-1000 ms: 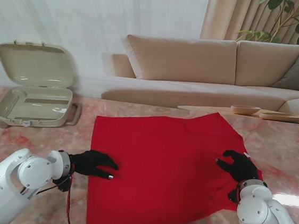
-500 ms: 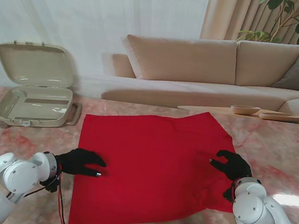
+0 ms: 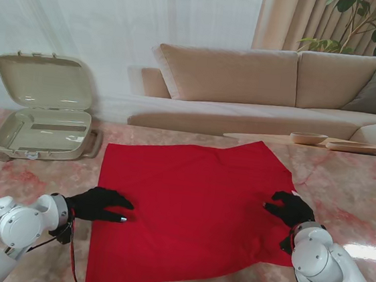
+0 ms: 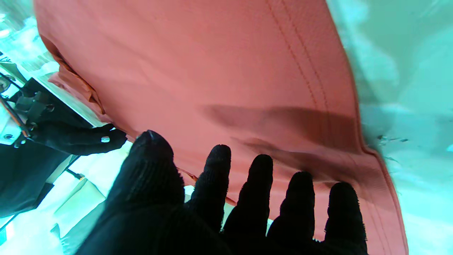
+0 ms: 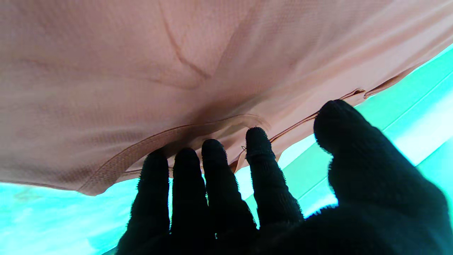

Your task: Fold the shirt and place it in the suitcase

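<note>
A red shirt (image 3: 190,212) lies spread flat on the pink marble table (image 3: 358,189), folded into a rough square that fills the middle of the tabletop. Its far right corner points toward the sofa (image 3: 261,88), and its near left corner reaches close to the table's near edge.

The left hand (image 3: 100,204), in a black glove, rests palm down at the shirt's left edge, about halfway along it. Its fingers are spread and reach onto the cloth, with the palm over bare table just beside the hem. In the left wrist view the fingers (image 4: 256,191) fan apart over the stitched hem of the shirt (image 4: 219,78) and hold nothing.

The right hand (image 3: 292,209), also gloved in black, lies on the shirt's right edge, fingers pointing left across the cloth. In the right wrist view four fingers (image 5: 212,166) sit close side by side with their tips against a curved seam of the shirt (image 5: 198,56), and the thumb stands well apart from them. I cannot tell whether any cloth is pinched under those fingertips.

The suitcase (image 3: 43,109), a cream hard shell, lies open at the far left of the table, well apart from the shirt, its lid standing up behind the tray. A shallow bowl (image 3: 308,137) sits on a low table beyond the far right edge.
</note>
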Robot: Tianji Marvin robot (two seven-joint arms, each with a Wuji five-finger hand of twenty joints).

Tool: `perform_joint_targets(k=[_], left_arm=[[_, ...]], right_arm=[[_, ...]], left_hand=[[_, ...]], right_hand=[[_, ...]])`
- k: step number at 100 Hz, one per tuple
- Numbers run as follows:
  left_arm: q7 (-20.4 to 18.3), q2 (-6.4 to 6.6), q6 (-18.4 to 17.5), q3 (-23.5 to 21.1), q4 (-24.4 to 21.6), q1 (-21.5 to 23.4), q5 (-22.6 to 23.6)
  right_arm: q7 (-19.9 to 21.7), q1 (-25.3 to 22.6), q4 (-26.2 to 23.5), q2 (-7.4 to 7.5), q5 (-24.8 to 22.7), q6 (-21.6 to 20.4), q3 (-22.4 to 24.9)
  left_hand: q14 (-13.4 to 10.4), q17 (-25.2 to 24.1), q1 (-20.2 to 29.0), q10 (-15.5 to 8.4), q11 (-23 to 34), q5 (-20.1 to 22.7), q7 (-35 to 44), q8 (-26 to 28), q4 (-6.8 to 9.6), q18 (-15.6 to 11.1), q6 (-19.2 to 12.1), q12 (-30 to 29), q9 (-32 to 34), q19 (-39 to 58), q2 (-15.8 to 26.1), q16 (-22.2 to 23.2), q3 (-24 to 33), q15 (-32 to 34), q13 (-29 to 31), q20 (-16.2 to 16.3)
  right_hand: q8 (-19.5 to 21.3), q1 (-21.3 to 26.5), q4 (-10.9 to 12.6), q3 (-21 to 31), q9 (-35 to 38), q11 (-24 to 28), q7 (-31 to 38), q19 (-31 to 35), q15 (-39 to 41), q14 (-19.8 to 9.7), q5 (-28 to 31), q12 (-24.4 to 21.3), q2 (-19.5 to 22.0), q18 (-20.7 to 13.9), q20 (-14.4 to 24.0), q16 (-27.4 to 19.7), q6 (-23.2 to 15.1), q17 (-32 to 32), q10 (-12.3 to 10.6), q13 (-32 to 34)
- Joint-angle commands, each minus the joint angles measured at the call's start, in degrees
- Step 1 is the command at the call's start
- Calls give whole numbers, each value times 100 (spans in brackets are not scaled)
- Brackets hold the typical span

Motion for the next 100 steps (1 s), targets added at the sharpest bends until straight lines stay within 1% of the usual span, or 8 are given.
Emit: perform_joint_targets(k=[1,23,28,35,41,52,73,100], left_arm=[[-37,1,45,-44,-160,84,-142],[-98,-15,186,-330,-606,290,-243],[-116,-19,251,-393,-718,368,-265],[-216,-16,434,-459,-876,478,-352],[-300,-15,624,-485,-983,576,-464],[-409,-10,872,-482,-1108,725,-592],[-612,24,1106,-326,-1096,772,-680],[-856,66,1343,-59,-818,532,-838]], right_arm=[[160,-60,201,-3,64,96,-26],[218,-59,242,6,92,135,-35],[224,-64,238,7,92,138,-35],[230,-66,237,8,93,139,-35],[236,-65,239,9,97,141,-37],[245,-53,258,8,117,155,-42],[256,-50,296,8,130,189,-64],[305,-44,362,17,145,278,-105]], left_hand=[[149,-14,3,22,96,105,40,53,51,99,-158,48,122,134,90,39,-217,97,71,45],[180,-13,4,43,71,75,23,32,53,99,-152,32,108,168,104,32,-214,96,65,17],[232,-6,8,64,70,70,14,26,54,109,-152,30,127,188,109,40,-213,116,110,20],[333,16,20,99,76,38,-18,10,56,122,-135,41,158,268,127,77,-210,179,215,45],[457,67,28,158,68,27,-48,-3,60,163,-133,76,147,528,145,230,-217,334,378,134],[539,86,27,217,37,9,-82,-12,63,186,-110,82,124,769,178,352,-219,408,457,189],[585,62,11,242,10,-40,-125,-21,66,181,-97,83,82,943,222,430,-220,444,472,183],[532,-16,17,257,-16,-100,-162,-19,75,89,-79,91,5,901,283,414,-217,323,234,55]], right_hand=[[38,-31,-86,-1,-72,-25,-41,-94,-64,64,-17,-84,81,497,-2,-34,-7,150,-3,-114],[40,9,-99,-49,-99,3,-51,-95,-73,41,-36,-78,115,466,4,-37,1,130,-7,-140],[41,16,-98,-60,-113,3,-56,-95,-77,31,-49,-79,115,465,5,-39,3,127,-20,-149],[44,19,-96,-72,-116,8,-53,-97,-75,33,-43,-80,116,459,6,-39,-11,121,-15,-144],[47,25,-92,-80,-118,13,-50,-95,-76,31,-42,-81,105,462,8,-40,-8,126,-20,-145],[51,25,-85,-82,-102,23,-48,-97,-74,34,-44,-81,96,466,8,-41,-13,124,-21,-142],[59,4,-70,-48,-93,23,-37,-97,-64,64,-26,-85,67,497,10,-39,-23,134,-6,-126],[58,-40,-76,-8,-54,14,-40,-86,-51,78,-18,-89,68,514,13,-35,-26,166,-16,-93]])
